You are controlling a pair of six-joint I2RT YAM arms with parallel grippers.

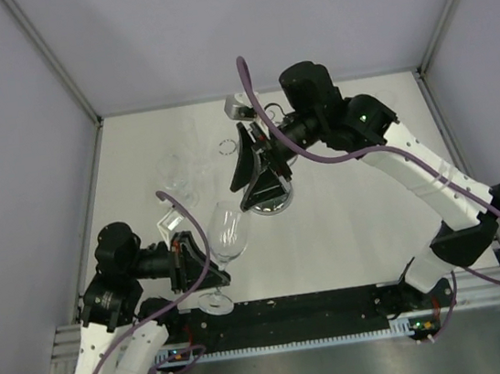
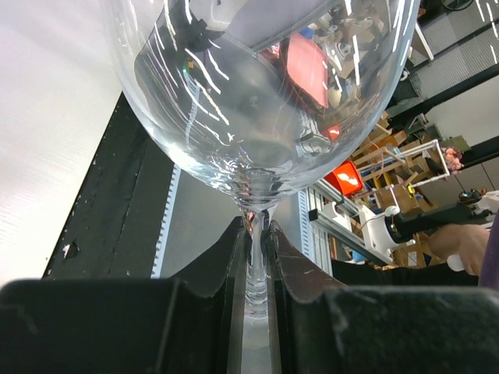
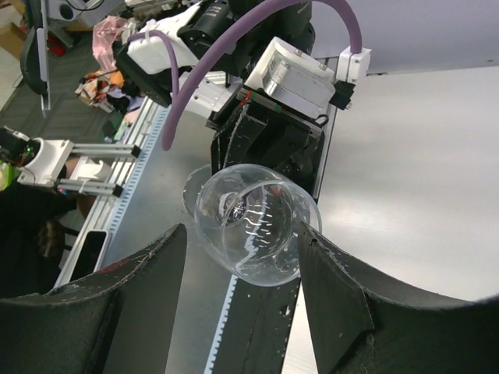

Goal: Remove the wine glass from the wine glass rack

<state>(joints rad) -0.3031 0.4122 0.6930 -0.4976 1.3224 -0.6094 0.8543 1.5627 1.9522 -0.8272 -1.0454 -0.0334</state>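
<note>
My left gripper (image 1: 203,265) (image 2: 256,226) is shut on the thin stem of a clear wine glass (image 1: 228,229) (image 2: 257,93), holding it tilted above the near part of the table, away from the rack. Its foot (image 1: 214,300) points toward the arm bases. The open mouth faces my right gripper (image 1: 244,195) (image 3: 242,230), which is open. In the right wrist view the glass bowl (image 3: 253,234) shows between its fingers, with the rim against or just short of the right finger (image 3: 343,296). The wine glass rack (image 1: 278,205) stands mid-table, partly under the right gripper.
More clear glassware (image 1: 174,171) sits left of the rack, and small wire loops (image 1: 226,146) show behind it. Grey walls close the table on three sides. The black rail (image 1: 293,306) with the arm bases runs along the near edge.
</note>
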